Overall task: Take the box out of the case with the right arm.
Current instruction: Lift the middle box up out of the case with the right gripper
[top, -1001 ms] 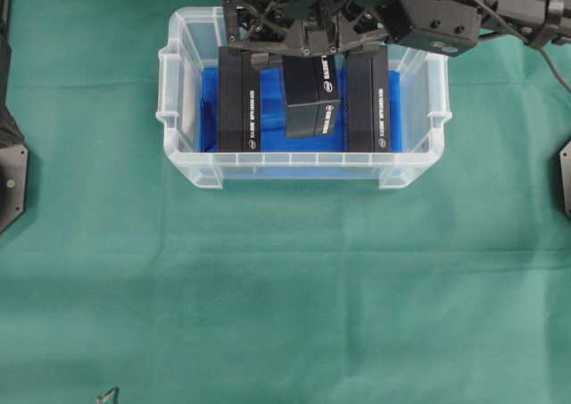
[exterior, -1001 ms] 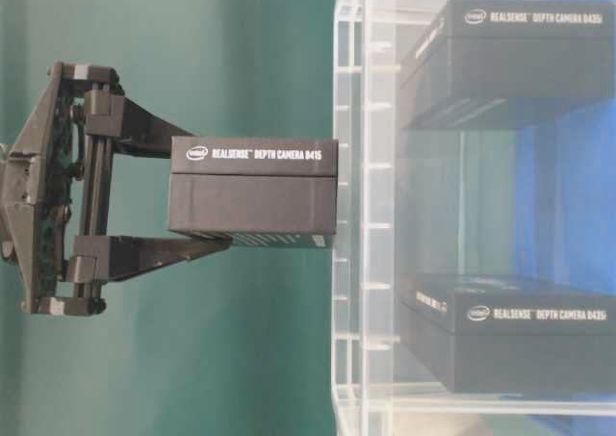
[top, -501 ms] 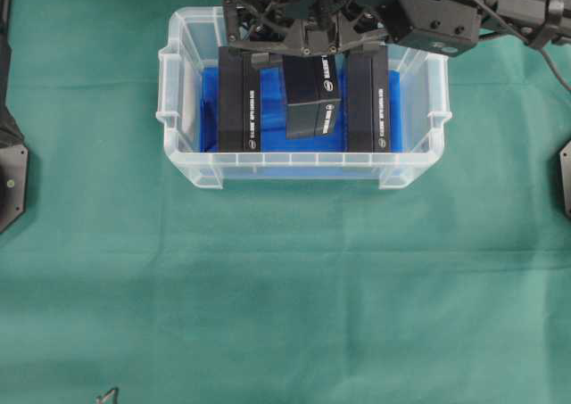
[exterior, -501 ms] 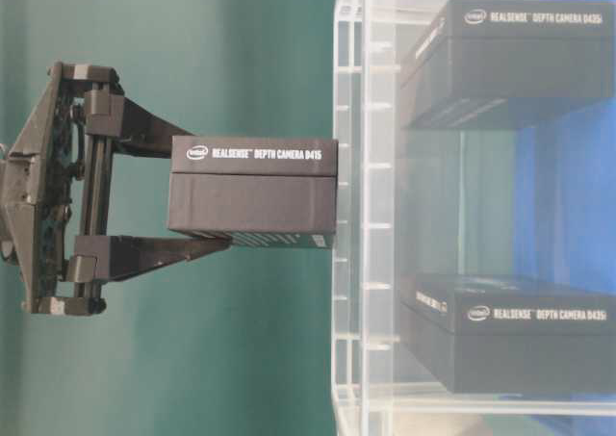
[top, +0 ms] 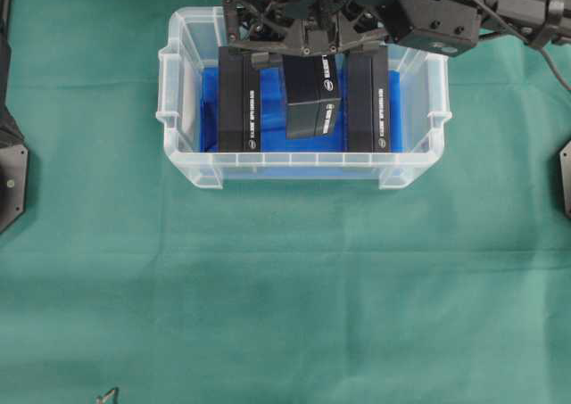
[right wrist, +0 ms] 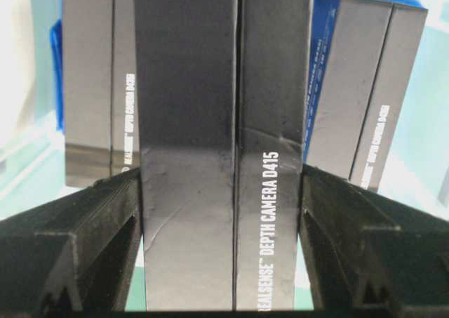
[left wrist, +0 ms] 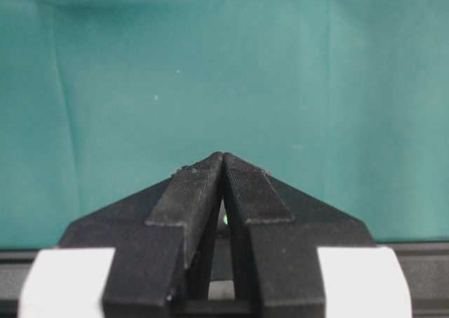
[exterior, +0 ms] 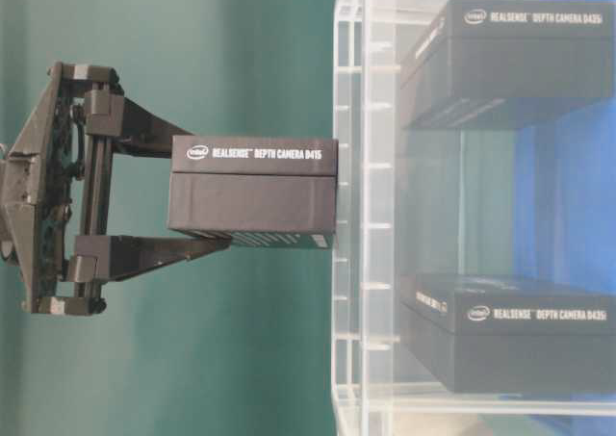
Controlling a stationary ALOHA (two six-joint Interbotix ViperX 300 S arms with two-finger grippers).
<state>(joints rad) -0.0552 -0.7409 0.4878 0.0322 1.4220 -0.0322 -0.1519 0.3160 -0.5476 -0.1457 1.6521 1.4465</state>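
The all-black right gripper with its lattice frame reaches in from the top of the overhead view and clamps a black rectangular cardboard box printed "RealSense Depth Camera D415" between its two fingers, one pressed against each long side. In the table-level view the held box sits outside the rim of the clear rectangular plastic case with a ribbed rim and blue lining, its far end just at the rim, so it is lifted above the case rather than resting on the bottom. Two more black boxes stand in the case: one on the left and one on the right, flanking the lifted box. The case rests on a green cloth-covered table. The left gripper, black with white bands, hangs over bare green cloth, its fingertips pressed together with nothing between them
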